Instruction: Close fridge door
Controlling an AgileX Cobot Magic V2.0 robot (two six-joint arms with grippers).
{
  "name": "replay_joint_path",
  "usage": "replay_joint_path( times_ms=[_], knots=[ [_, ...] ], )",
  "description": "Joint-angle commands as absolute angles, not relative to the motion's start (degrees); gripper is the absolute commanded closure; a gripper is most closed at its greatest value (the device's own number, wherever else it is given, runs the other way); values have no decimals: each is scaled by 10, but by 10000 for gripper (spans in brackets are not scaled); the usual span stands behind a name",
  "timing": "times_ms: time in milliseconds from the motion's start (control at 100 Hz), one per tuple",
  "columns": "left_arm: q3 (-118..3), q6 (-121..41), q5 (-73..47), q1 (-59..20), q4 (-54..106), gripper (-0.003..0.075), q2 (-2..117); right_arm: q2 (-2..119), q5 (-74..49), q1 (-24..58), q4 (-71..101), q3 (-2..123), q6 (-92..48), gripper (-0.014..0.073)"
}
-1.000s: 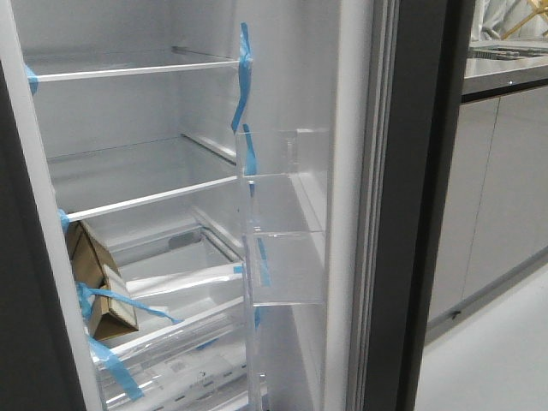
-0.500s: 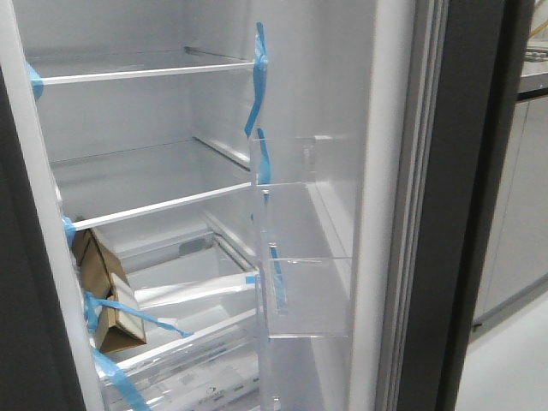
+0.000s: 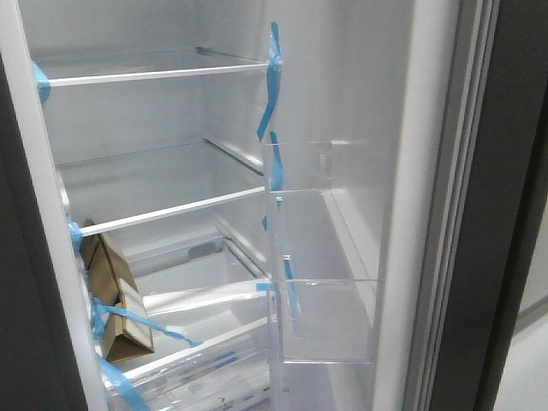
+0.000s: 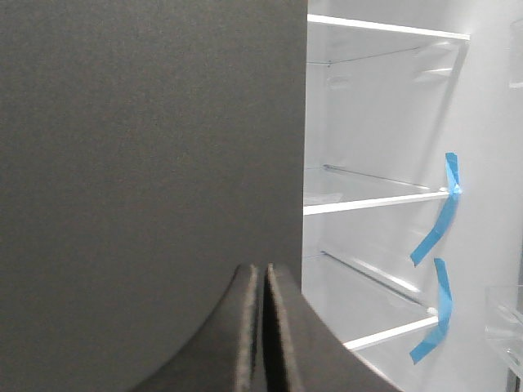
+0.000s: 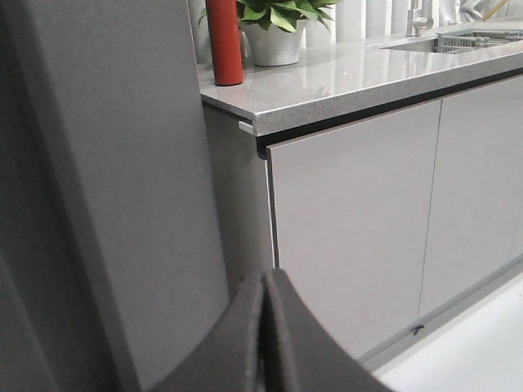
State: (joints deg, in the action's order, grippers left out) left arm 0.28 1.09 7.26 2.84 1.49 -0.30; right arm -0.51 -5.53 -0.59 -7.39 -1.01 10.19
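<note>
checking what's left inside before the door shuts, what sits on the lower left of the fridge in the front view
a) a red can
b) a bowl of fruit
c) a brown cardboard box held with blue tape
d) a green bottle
c: a brown cardboard box leans at the lower left of the fridge interior, with blue tape strapped across it; no bottle, bowl or can shows inside.

Front camera close into fridge interior (image 3: 154, 214), wrists flanking
</note>
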Motion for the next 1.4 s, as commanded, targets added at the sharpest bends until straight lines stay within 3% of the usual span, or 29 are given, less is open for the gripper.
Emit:
replay_joint_path(
  times_ms=[0,790,1020,1390],
  knots=[
    [23,13,114,26,17,740,-15,-10,-7,-10,-76,-21,101,639],
    [23,13,114,26,17,740,-15,-8,-5,-10,-42,-9,101,639],
    [23,13,114,26,17,740,-15,50,-26,-10,-35,98,101,639],
    [23,13,114,26,17,740,-15,257,-58,-10,-35,308,101,639]
  ],
)
